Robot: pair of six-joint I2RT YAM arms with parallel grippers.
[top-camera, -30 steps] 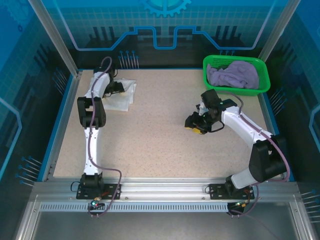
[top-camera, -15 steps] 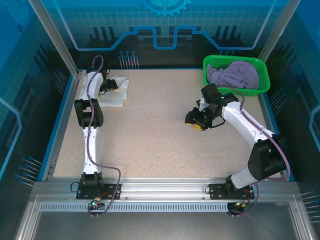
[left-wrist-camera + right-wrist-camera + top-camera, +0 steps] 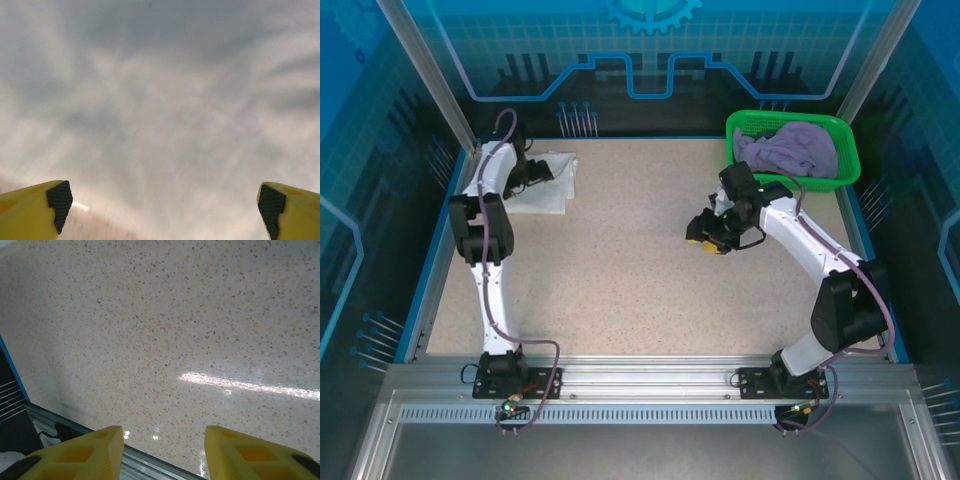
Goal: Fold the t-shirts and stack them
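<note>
A folded white t-shirt (image 3: 552,182) lies at the table's back left corner. My left gripper (image 3: 537,170) hovers right over it, jaws wide open, and pale blurred cloth (image 3: 160,110) spreads in front of the yellow fingertips (image 3: 55,205). The pale lavender t-shirt (image 3: 786,150) sits crumpled in the green mesh basket (image 3: 848,160) at the back right. My right gripper (image 3: 705,236) hangs open over bare table, left of the basket, nothing between its yellow fingers (image 3: 80,455).
The speckled beige tabletop (image 3: 640,270) stretches between the two arms. A blue rim (image 3: 432,270) and metal frame posts (image 3: 430,75) border the table. The aluminium rail (image 3: 650,385) with both arm bases runs along the near edge.
My left arm has swung slightly left, and the white shirt slid toward the back left corner. My right gripper drifted slightly away from me.
</note>
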